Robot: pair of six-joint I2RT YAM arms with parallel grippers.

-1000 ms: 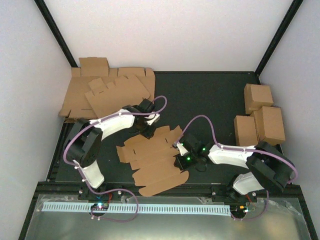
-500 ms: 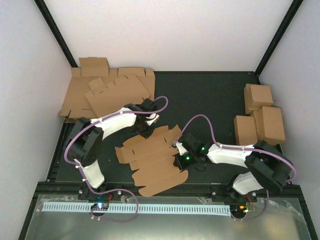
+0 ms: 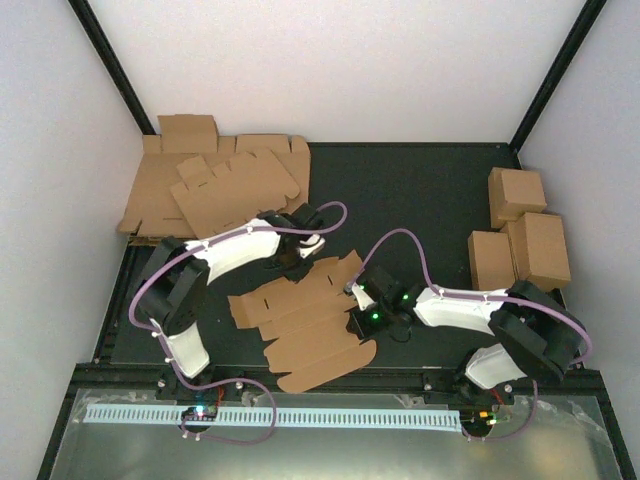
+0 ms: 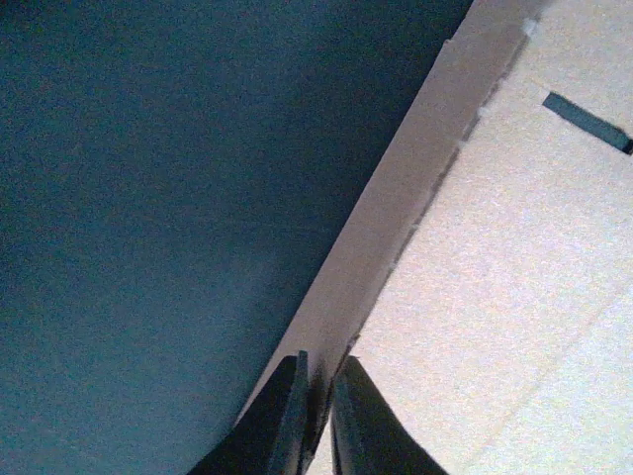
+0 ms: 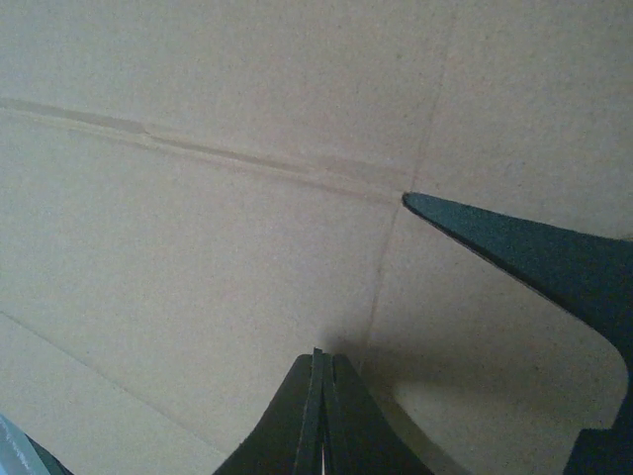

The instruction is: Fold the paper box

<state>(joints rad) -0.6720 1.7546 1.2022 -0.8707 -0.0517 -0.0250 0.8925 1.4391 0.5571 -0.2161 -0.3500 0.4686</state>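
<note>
Finds the paper box (image 3: pixel 305 320) lying flat and unfolded on the dark surface (image 3: pixel 420 190), between the two arms. Pinches its far edge strip between the fingers (image 4: pixel 277 426) of the left gripper (image 4: pixel 318 371), drawn nearly together on the cardboard. Holds the right gripper (image 5: pixel 318 361) at the box's right side, fingers pressed together over a creased panel. Shows a heap of blanks (image 3: pixel 215 185) at the far left and three folded boxes (image 3: pixel 540 250) at the far right, both well apart from it.
</note>
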